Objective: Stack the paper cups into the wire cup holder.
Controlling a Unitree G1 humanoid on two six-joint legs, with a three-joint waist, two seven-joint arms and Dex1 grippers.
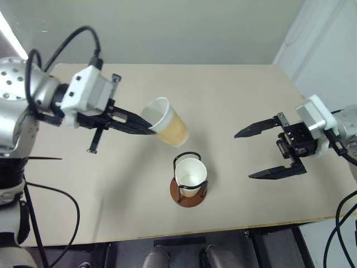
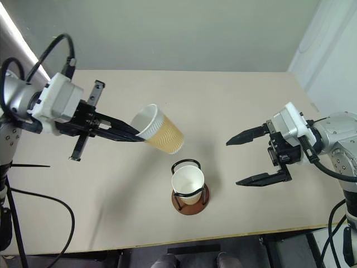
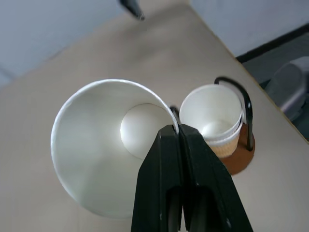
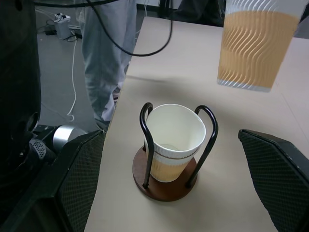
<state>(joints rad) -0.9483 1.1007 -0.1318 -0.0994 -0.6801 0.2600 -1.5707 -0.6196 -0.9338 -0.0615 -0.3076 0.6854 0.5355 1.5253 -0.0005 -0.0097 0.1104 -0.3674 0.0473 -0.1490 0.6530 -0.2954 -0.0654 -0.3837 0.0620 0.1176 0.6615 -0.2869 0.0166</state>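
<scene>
My left gripper (image 1: pixel 146 127) is pinching the white rolled rim of a tan-yellow tapered paper cup (image 1: pixel 167 124), holding it tilted in the air above the table. My right gripper (image 1: pixel 250 153) is hanging wide open and empty. Between them, the black wire cup holder on its reddish-brown disc (image 1: pixel 189 192) is standing on the beige table (image 1: pixel 234 100) with nested paper cups (image 1: pixel 191 174) inside

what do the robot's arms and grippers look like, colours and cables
Both arms are silver-grey metal with rounded joints; the left arm has small dimples. Each wrist carries a white boxy block, then a black gripper, left gripper and right gripper, with two long tapered black fingers. Black cables loop off both arms.
</scene>
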